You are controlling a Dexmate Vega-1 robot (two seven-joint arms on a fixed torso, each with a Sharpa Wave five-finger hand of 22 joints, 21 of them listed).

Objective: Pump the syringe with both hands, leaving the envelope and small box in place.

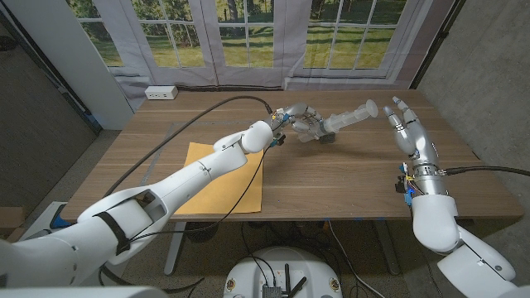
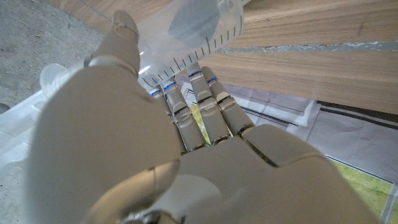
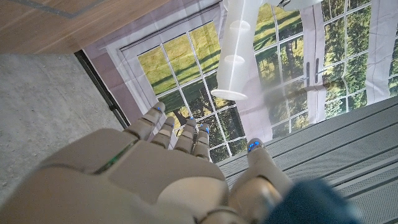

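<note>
Right hand [image 1: 409,126] stands near the table's [image 1: 348,186] right edge, fingers spread, holding nothing. Bare wood lies all around it. An envelope [image 1: 222,178] lies near the front edge, partly under the left arm. Farther back, mid-table, the left hand [image 1: 302,122] grips the syringe's [image 1: 344,118] barrel. Its plunger end points at the right hand's fingertips, just beside them.

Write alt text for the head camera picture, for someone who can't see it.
The robot's left hand holds a clear syringe above a wooden table, its plunger end pointing toward the right hand, which is open and apart from it. A yellow envelope lies under the left arm.
</note>
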